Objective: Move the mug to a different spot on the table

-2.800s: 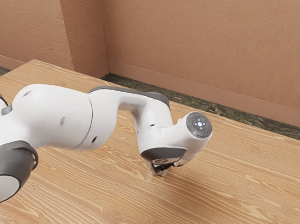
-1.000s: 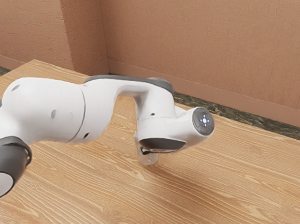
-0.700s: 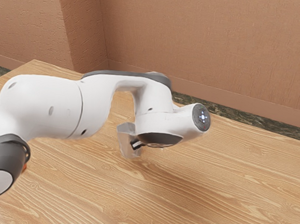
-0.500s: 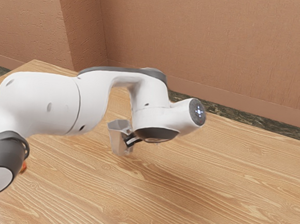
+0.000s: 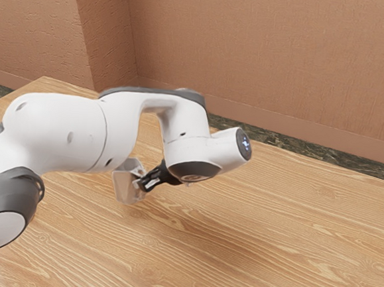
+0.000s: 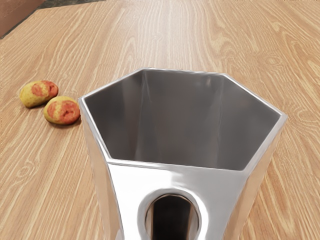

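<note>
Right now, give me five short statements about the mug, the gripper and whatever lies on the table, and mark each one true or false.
1. The mug is silvery with six flat sides. True.
2. The mug is full of liquid. False: the wrist view looks into it and its inside is empty.
3. Two small yellow-and-red fruits lie on the wooden table. True.
4. The fruits sit inside the mug. False: they lie on the table, outside the mug.
5. The gripper is open and well away from the mug. False: in the exterior view it is shut on the mug.
</note>
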`<action>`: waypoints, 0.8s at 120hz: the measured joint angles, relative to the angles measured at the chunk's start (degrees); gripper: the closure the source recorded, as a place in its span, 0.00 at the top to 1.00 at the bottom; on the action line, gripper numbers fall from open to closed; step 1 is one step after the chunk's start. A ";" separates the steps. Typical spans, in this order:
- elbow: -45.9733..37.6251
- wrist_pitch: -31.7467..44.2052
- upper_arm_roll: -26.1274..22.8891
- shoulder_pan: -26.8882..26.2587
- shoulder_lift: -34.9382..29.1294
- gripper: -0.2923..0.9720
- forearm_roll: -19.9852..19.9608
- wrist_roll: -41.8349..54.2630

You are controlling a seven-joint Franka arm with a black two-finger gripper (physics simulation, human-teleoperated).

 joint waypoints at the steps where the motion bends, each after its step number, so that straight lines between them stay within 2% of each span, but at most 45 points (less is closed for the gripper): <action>1: 0.01 -0.08 0.00 0.04 0.09 0.24 -0.01 -0.04; 46: 0.14 -0.72 0.00 0.92 2.62 0.23 -0.96 -1.11; 96: 0.14 3.66 0.00 1.38 4.50 0.24 -3.33 -1.70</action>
